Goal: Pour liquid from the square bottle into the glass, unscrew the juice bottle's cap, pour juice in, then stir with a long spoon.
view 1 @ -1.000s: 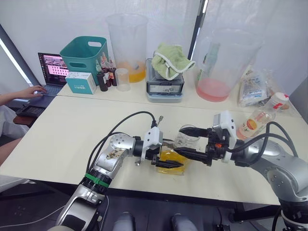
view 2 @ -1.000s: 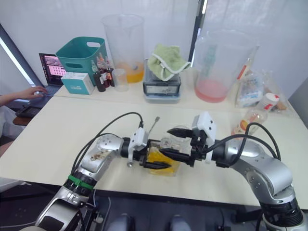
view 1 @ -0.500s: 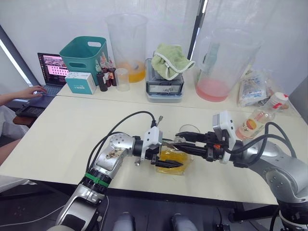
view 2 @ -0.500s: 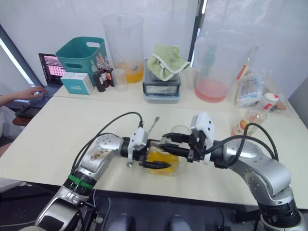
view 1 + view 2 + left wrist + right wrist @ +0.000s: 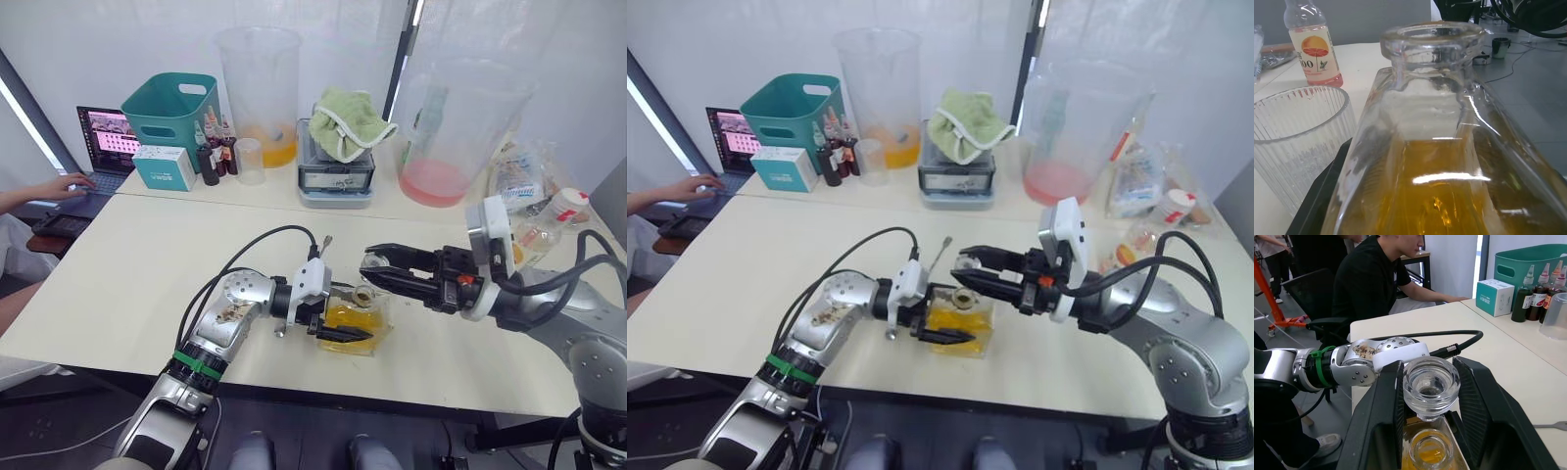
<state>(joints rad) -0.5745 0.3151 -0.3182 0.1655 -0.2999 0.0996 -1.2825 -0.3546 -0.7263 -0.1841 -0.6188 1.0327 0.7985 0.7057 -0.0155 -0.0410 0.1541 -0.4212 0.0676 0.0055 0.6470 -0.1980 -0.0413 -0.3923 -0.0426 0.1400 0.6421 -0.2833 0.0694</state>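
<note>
The square bottle (image 5: 349,323) with yellow-orange liquid stands near the table's front edge, and my left gripper (image 5: 353,315) is shut on its body from the left. Its neck (image 5: 1432,36) is open. My right gripper (image 5: 1431,382) is shut on the round glass stopper (image 5: 1431,386) and holds it a little above the neck. The ribbed glass (image 5: 1298,132) stands right beside the bottle, on its far side. The juice bottle (image 5: 534,235) with its white cap (image 5: 568,201) stands at the right, behind my right arm. The long spoon (image 5: 315,253) lies on the table behind my left gripper.
Along the back stand two huge clear pitchers (image 5: 260,88) (image 5: 460,127), a teal basket (image 5: 171,108), dark dropper bottles (image 5: 211,157), a small box (image 5: 165,168) and a scale under a green cloth (image 5: 343,127). A person's hand rests on a laptop (image 5: 98,147) at far left.
My right gripper went from open around the stopper to shut on it, then lifted it off the square bottle's neck and drew back to the right. The left gripper stayed put.
</note>
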